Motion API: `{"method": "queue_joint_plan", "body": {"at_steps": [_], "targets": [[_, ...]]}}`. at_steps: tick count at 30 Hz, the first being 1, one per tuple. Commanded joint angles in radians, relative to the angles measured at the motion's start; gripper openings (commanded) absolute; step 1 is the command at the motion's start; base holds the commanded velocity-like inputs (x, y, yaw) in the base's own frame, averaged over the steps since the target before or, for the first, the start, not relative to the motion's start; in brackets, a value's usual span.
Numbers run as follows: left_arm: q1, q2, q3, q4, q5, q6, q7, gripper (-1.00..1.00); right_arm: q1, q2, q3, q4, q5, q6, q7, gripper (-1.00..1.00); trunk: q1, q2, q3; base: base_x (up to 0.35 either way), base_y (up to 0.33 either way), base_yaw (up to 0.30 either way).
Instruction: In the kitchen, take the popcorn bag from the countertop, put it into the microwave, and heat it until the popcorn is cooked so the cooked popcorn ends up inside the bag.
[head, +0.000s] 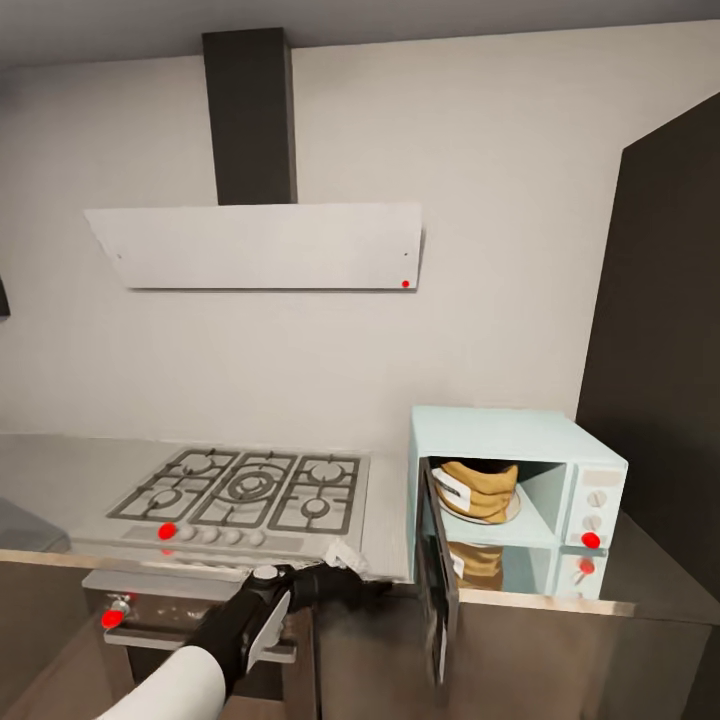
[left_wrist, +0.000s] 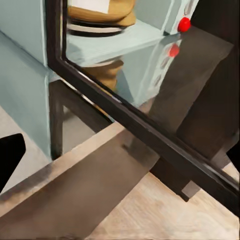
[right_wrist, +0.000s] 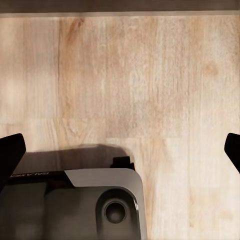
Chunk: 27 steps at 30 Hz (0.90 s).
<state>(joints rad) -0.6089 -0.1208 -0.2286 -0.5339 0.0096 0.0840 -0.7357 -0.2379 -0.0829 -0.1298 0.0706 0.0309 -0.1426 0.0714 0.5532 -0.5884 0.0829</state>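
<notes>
Head view: kitchen, pale grey wall, hood over gas hob, steel countertop. Microwave at right, door swung open; popcorn bag already inside on plate, tilted. Left gripper near door edge, opening impossible to tell.

Left wrist view: door frame close ahead, bag beyond glass; two dark fingertips wide apart at side edges, nothing held.

Right wrist view: plank floor, robot base; fingertips wide apart, empty.

Bag likely light, soft, crushable; best gripped at rolled rim. Door stiff; push on free edge.
</notes>
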Motion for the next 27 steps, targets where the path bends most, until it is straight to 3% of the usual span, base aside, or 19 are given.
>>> {"method": "queue_joint_plan", "body": {"at_steps": [1,4,6,13,25,27], "targets": [[0.0,0.001,-0.02,-0.001,0.001,0.009,-0.007,1.0,-0.001,0.0,-0.008,0.005,0.003,-0.008,0.004,1.0,0.0,-0.001,0.0,0.008,0.0,-0.007],[0.0,-0.003,-0.064,-0.003,0.001,0.008,-0.079,1.0,-0.001,-0.001,-0.008,0.005,0.003,-0.008,0.004,1.0,0.0,-0.001,0.0,0.003,0.0,-0.002],[0.0,-0.02,-0.077,-0.003,0.001,0.009,-0.131,1.0,-0.001,0.0,-0.008,0.005,0.003,-0.008,0.003,1.0,0.0,-0.001,0.0,0.0,0.0,-0.009],[0.0,-0.054,-0.082,-0.004,0.001,-0.005,-0.149,1.0,-0.001,0.0,-0.008,0.005,0.003,-0.008,0.003,1.0,0.0,-0.001,0.0,0.0,0.0,-0.22],[0.0,-0.053,-0.066,-0.005,0.004,-0.006,-0.088,1.0,-0.001,0.0,-0.008,0.005,0.004,-0.008,0.004,1.0,0.0,-0.001,0.0,0.0,0.0,-0.283],[0.0,-0.053,-0.064,-0.004,0.005,-0.006,-0.007,1.0,-0.001,0.0,-0.008,0.005,0.004,-0.008,0.004,1.0,0.0,-0.001,0.0,0.0,0.0,-0.234]]}}
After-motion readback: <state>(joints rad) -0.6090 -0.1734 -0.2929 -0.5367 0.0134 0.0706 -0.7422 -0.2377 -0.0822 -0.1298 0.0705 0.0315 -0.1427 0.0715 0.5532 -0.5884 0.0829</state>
